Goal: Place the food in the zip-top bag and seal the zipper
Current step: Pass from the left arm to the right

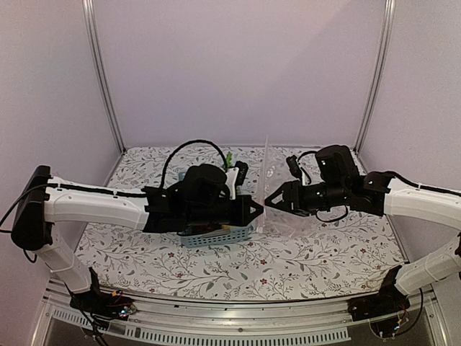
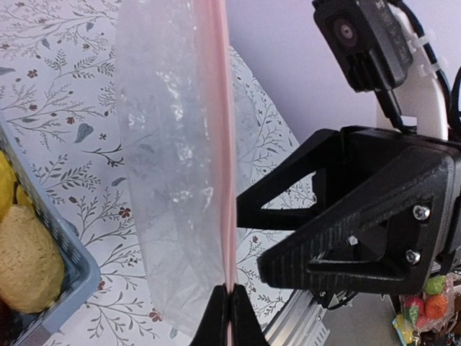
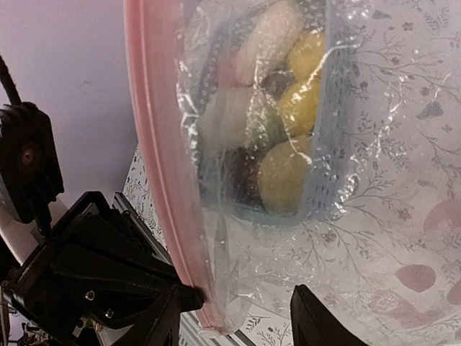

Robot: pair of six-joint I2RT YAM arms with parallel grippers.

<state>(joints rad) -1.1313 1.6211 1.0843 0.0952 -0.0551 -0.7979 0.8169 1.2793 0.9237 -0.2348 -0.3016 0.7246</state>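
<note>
The zip-top bag (image 1: 263, 180) stands on edge between my two grippers, clear and empty, with a pink zipper (image 2: 225, 144) along its mouth. My left gripper (image 2: 229, 306) is shut on the zipper near its lower end; it also shows in the top view (image 1: 253, 210) and its tip in the right wrist view (image 3: 189, 297). My right gripper (image 3: 238, 324) is open, its fingers just short of the bag's lower corner (image 3: 238, 288) and zipper (image 3: 162, 144). It faces the left gripper (image 1: 258, 208). The food (image 3: 284, 173), yellow, white and dark pieces, lies in the basket, seen through the bag.
The light-blue basket (image 1: 216, 236) sits under my left arm, left of the bag; its wall (image 2: 72, 252) and a yellow piece (image 2: 25, 256) show in the left wrist view. The flower-patterned table (image 1: 238, 270) ends at a metal front rail (image 1: 216, 317).
</note>
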